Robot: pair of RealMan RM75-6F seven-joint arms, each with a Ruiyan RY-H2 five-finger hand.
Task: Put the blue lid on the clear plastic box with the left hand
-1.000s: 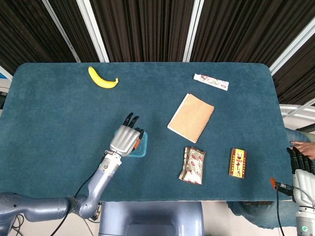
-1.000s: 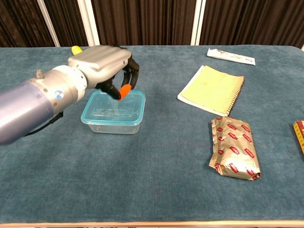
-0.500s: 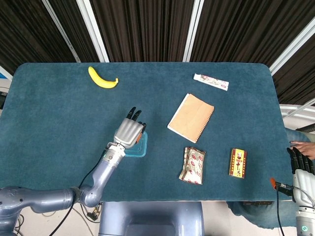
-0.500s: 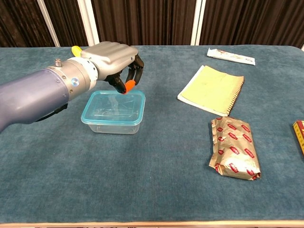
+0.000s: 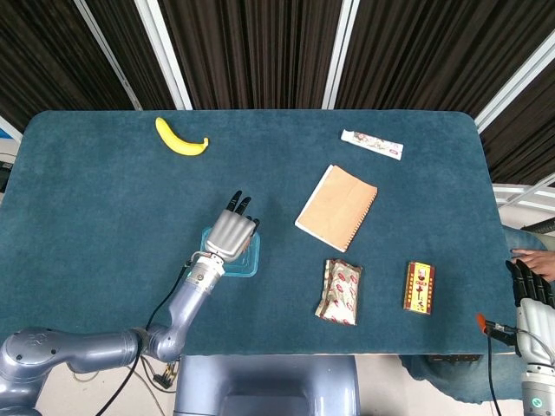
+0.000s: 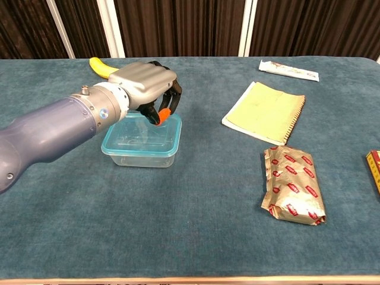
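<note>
Lid (image 6: 142,138): blue, lying on the clear box (image 6: 140,155), rim to rim, near the table's (image 5: 104,217) front left part; looks seated.
Left hand (image 6: 146,85): poised over the box's far edge, fingers curled down and a little apart, clamped on nothing visible.
Change: over the last second, shifted from directly above the lid toward its far side and sunk slightly; forearm now crossing the near left corner.
Meaning: placement apparently done; probably only a press-down check or a withdrawal left.
Right hand (image 5: 531,290): at the table's right edge, away from the work; fingers extended and open.
Risk: dragging the light box while pulling away.
</note>
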